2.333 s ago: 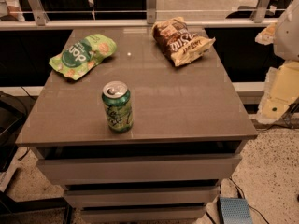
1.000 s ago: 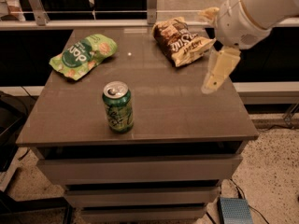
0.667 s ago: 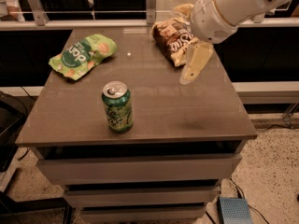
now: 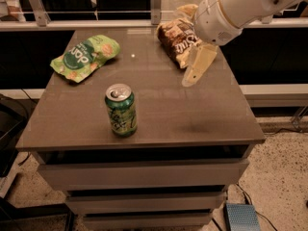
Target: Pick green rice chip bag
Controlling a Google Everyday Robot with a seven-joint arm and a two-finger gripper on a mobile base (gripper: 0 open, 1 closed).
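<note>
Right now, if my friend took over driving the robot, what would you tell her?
Gripper: hangs above the right side of the table, next to the brown chip bag. It is not holding any of the things.
Green rice chip bag: lies flat at the table's far left corner, well away from the gripper.
Green soda can: stands upright near the front, between the two sides.
Done: nothing picked yet.
Left: bring the gripper across to the left, probably passing behind the can, lower onto the green bag, grip it and lift.
</note>
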